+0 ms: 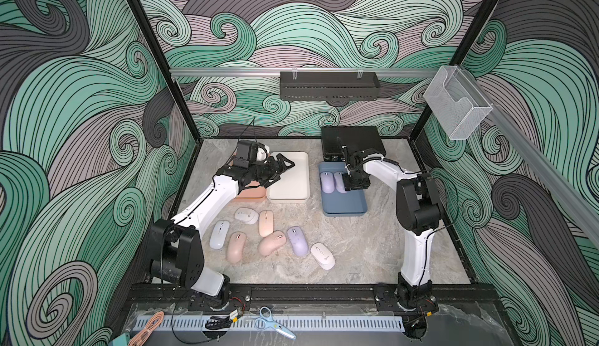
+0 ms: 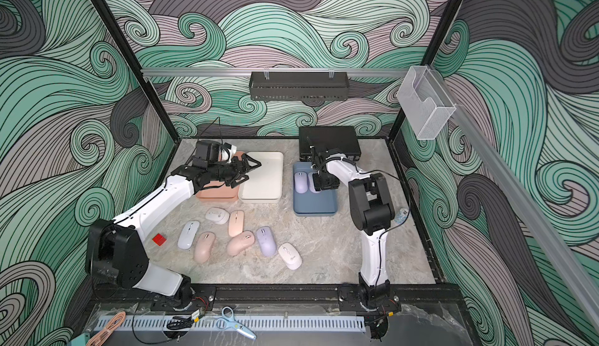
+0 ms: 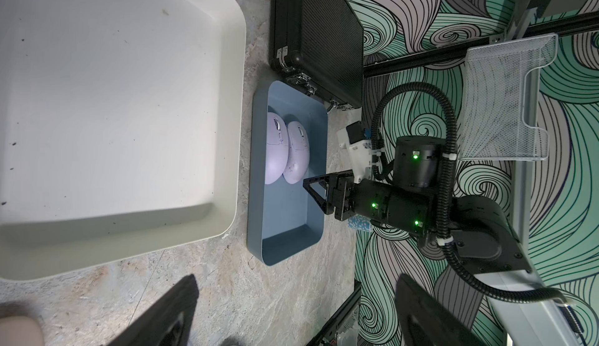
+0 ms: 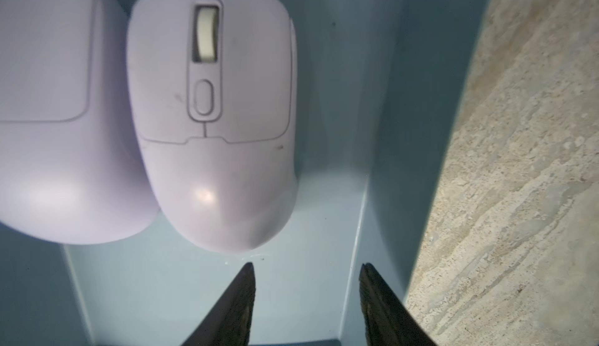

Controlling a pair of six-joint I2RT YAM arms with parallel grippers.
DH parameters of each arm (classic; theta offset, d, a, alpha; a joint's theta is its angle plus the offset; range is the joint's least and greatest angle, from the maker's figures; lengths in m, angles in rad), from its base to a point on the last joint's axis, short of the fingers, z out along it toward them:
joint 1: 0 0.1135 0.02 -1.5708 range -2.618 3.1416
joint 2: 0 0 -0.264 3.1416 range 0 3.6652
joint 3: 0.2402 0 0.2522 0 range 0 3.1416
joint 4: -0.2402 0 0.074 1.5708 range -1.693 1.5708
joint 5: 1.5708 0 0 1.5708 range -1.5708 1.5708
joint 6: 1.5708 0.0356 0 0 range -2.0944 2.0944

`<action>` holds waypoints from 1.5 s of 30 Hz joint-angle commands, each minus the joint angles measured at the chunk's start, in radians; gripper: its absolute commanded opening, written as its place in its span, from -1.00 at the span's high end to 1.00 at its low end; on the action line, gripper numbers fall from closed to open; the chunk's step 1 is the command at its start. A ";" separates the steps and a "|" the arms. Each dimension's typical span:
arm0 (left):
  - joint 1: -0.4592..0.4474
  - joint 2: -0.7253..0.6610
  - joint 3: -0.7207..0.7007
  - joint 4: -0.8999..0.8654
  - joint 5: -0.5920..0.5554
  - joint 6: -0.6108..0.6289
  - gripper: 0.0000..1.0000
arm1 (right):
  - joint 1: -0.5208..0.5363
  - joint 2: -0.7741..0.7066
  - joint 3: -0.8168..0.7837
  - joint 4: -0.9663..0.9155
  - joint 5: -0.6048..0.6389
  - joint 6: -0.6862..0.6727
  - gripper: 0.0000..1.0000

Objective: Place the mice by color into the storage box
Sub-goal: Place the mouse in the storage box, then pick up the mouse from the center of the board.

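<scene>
Marble desk (image 1: 356, 257), wave-patterned walls. Three shallow trays stand at the back: pink tray (image 1: 251, 194), cream tray (image 1: 291, 182) touching it, and blue tray (image 1: 345, 205) apart from both, just in front of a black case (image 1: 356, 137).

Blue tray: two lavender mice (image 3: 275, 148) lie side by side with shells touching, at the end nearest the case, wheels toward the case.

Right claw (image 4: 307, 265): low inside the blue tray, just behind the tail of the lavender mouse nearer the tray's outer wall. Jaws apart, only tray floor between them, grasping nothing.

Left claw (image 1: 280, 175): above the seam of the pink and cream trays. Jaws spread wide, empty.

Loose on the desk in front of the trays is a close cluster of seven: three pink mice (image 1: 272, 243), three whitish mice (image 1: 246, 215) and a third lavender mouse (image 1: 297, 240).

Writing: small grey marks on the frontmost whitish mouse (image 1: 322, 256), too small to read.

Pale blue scissors (image 1: 272, 323) lie on the front rail.
</scene>
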State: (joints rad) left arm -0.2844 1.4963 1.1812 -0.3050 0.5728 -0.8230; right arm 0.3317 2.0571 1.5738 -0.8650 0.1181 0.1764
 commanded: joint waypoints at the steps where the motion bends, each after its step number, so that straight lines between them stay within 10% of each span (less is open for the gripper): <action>1: 0.002 0.004 0.011 0.007 0.019 0.002 -0.87 | -0.003 -0.036 -0.027 0.047 0.038 0.015 -0.04; 26: 0.014 0.001 0.026 -0.024 0.005 0.019 -0.86 | 0.037 -0.188 -0.048 -0.011 0.086 0.033 -0.07; 36: 0.131 -0.060 0.046 -0.119 -0.144 0.069 -0.89 | 0.307 -0.530 -0.313 -0.006 0.182 0.133 -0.18; 45: 0.251 -0.105 0.017 -0.126 -0.203 -0.013 -0.91 | 0.513 -0.556 -0.287 -0.057 0.212 0.266 -0.18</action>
State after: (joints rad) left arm -0.0566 1.4151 1.1839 -0.4107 0.3969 -0.8097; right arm 0.8089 1.5021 1.2568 -0.8879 0.2886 0.3679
